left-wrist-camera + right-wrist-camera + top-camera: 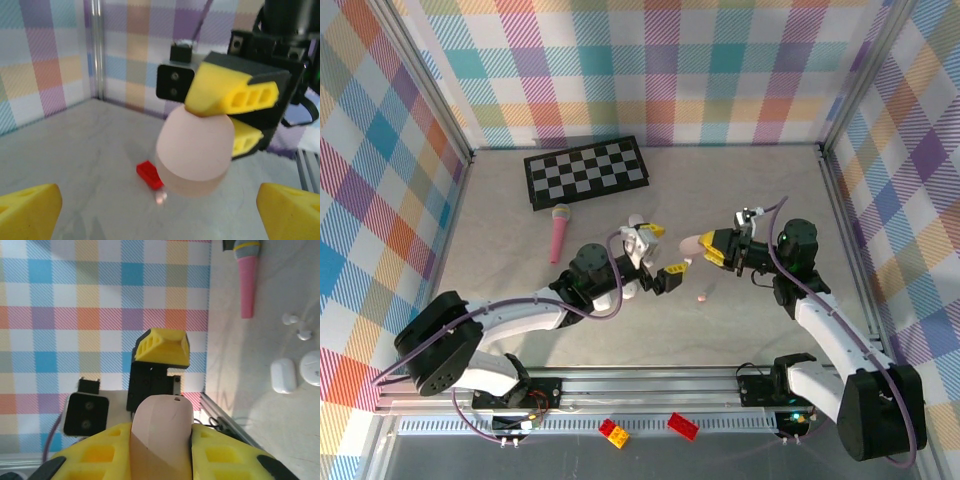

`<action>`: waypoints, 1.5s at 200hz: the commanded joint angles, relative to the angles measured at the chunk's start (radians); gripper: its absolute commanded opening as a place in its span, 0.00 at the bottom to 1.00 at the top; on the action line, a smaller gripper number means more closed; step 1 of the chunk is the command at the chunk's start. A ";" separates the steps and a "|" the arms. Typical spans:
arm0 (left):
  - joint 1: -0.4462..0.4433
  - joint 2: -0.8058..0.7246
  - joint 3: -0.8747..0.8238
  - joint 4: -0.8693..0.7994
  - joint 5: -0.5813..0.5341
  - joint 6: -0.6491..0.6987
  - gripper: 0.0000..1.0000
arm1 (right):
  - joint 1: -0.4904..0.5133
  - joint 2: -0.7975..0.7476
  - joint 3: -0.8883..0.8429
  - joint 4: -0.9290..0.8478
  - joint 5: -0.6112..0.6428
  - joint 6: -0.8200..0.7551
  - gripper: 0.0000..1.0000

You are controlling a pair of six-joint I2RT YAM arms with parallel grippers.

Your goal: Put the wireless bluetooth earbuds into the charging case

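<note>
Your right jaws are clamped on the pink case [195, 150], up off the surface [770, 200]. Your left jaws stand wide and empty. The pinkish earbud [160, 198] lies loose below the case. It's tiny and glossy, so a hasty pinch could flick it away.

Left arm [520, 322] reaching toward centre, left fingers [27, 210] spread wide, right arm [830, 332] bent inward, right fingers [95, 455] clamped on case [162, 435], tips facing.

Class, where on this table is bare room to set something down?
Bare: back right, between chessboard and right wall; left, beside the pink microphone. Crowded: centre, where left claw and right claw meet at the pink case.
</note>
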 commanded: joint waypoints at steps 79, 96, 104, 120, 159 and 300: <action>0.034 0.255 0.076 0.467 0.311 -0.010 0.83 | -0.005 -0.027 -0.007 0.202 -0.016 0.196 0.20; 0.036 0.264 0.091 0.467 0.310 -0.011 0.78 | -0.004 -0.036 -0.010 0.202 -0.012 0.201 0.20; 0.033 0.265 0.095 0.468 0.307 -0.011 0.77 | -0.004 -0.039 -0.013 0.202 -0.010 0.203 0.20; 0.035 0.268 0.106 0.470 0.309 -0.011 0.75 | -0.004 -0.046 -0.018 0.207 -0.003 0.208 0.20; 0.034 0.268 0.123 0.469 0.312 -0.010 0.66 | -0.006 -0.053 -0.022 0.210 0.007 0.210 0.20; 0.021 0.286 0.137 0.469 0.345 -0.011 0.58 | -0.005 -0.088 -0.028 0.147 0.003 0.179 0.20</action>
